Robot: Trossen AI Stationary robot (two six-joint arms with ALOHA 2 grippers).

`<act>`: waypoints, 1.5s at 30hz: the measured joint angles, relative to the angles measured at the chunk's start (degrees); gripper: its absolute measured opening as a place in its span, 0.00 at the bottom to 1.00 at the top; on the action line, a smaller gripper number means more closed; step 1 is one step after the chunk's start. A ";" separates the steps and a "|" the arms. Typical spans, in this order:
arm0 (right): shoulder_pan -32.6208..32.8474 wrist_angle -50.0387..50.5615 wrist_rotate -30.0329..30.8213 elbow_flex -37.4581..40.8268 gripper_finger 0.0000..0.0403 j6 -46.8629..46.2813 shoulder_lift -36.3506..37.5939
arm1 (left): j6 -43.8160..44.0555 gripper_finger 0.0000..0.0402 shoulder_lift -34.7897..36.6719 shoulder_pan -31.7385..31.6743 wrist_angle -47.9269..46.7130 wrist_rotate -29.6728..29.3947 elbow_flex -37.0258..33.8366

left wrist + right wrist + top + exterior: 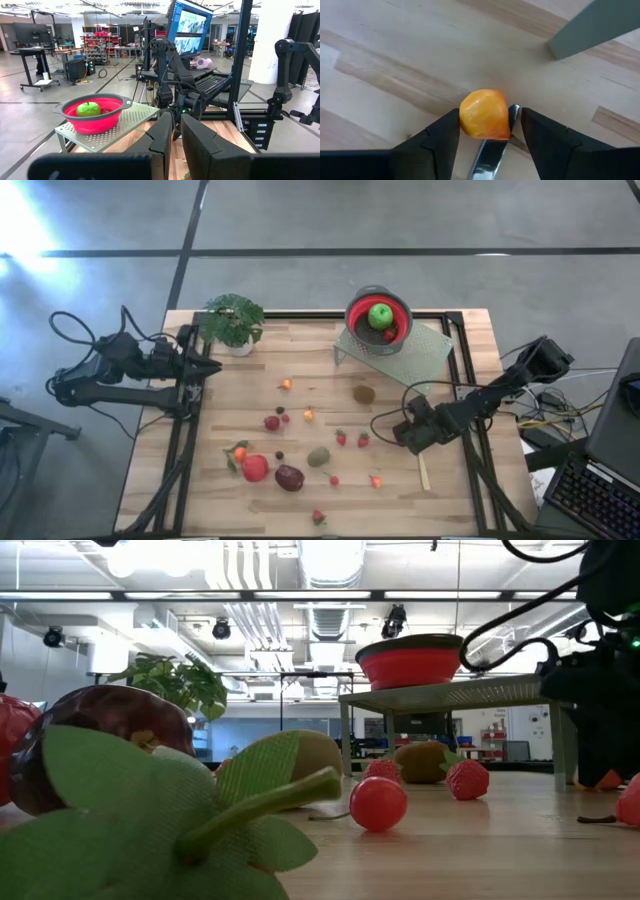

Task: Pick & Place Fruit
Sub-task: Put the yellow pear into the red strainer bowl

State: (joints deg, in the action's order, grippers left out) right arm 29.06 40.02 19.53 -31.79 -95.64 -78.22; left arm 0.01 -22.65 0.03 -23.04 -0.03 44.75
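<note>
Right tool (pixel 490 120): low over the right half of the worktop (pixel 230 500), fingers parted to either side of a small orange fruit (pixel 482 119); one finger against it, a sliver of gap at the other; not yet clamped or lifted, by the look of it.
Reason for stance: straddling the piece from above, presumably so that closing pins it across its widest part.
Small orange fruit: on the wood, right of centre, near side of the stand; rounded, glossy, yellow-orange, mottled skin.
Knife (pixel 487 155): blade tip right beside the fruit, between the fingers; likely to be nudged or pinched along with it.
Left tool (pixel 205 367): closed and empty, parked at the far left edge of the worktop, beside the potted plant (pixel 232 320); waiting.
Red bowl (pixel 358 308): on a perforated stand (pixel 425 345), far right; raised, probably as the drop point.
Bowl contents: green apple (pixel 380 315) and one small red piece (pixel 390 334).
Left on worktop: red apple (pixel 255 468) and maroon plum-like one (pixel 289 478), near left; two kiwis (pixel 364 393) (pixel 318 457), centre; strawberries (pixel 341 438) and further small orange ones (pixel 286 384) scattered between.
Progress, judged: early; most fruit still outside the bowl.
</note>
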 joint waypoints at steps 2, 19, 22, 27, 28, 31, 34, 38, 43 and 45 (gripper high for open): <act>0.00 -0.15 0.00 0.11 0.45 0.00 0.00 | -0.01 0.12 0.01 -0.01 0.01 0.00 -0.02; -0.02 -0.40 -0.03 -8.83 0.24 10.31 0.40 | -0.01 0.12 0.00 0.00 0.01 0.00 -0.01; -0.33 -0.35 2.26 -12.92 0.25 15.49 0.56 | -0.02 0.12 0.01 0.00 -0.01 0.00 0.00; -2.25 0.30 7.07 -20.32 0.23 27.31 0.82 | -0.02 0.12 0.01 -0.01 -0.01 0.00 -0.02; -2.91 0.30 7.68 -21.83 0.23 29.87 0.90 | -0.01 0.12 0.01 0.00 -0.01 0.00 -0.01; -5.19 0.96 8.04 -26.19 0.24 37.47 1.01 | -0.01 0.12 0.01 0.00 0.00 0.00 -0.01; -7.63 2.57 8.09 -30.22 0.25 43.72 1.01 | -0.01 0.12 0.00 0.00 0.00 0.00 -0.01; -10.69 6.13 8.09 -35.14 0.24 50.62 0.98 | -0.02 0.12 0.01 -0.01 0.00 0.00 -0.02; -14.71 13.18 8.09 -41.38 0.24 56.35 0.98 | -0.02 0.12 0.01 -0.02 -0.01 0.00 -0.02; -16.50 15.65 8.11 -43.71 0.25 58.11 0.98 | -0.02 0.12 0.01 0.00 0.01 0.00 -0.02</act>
State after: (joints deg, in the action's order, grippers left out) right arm 12.55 55.67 27.64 -75.50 -37.53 -77.23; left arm -0.01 -22.63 0.03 -23.03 -0.03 44.73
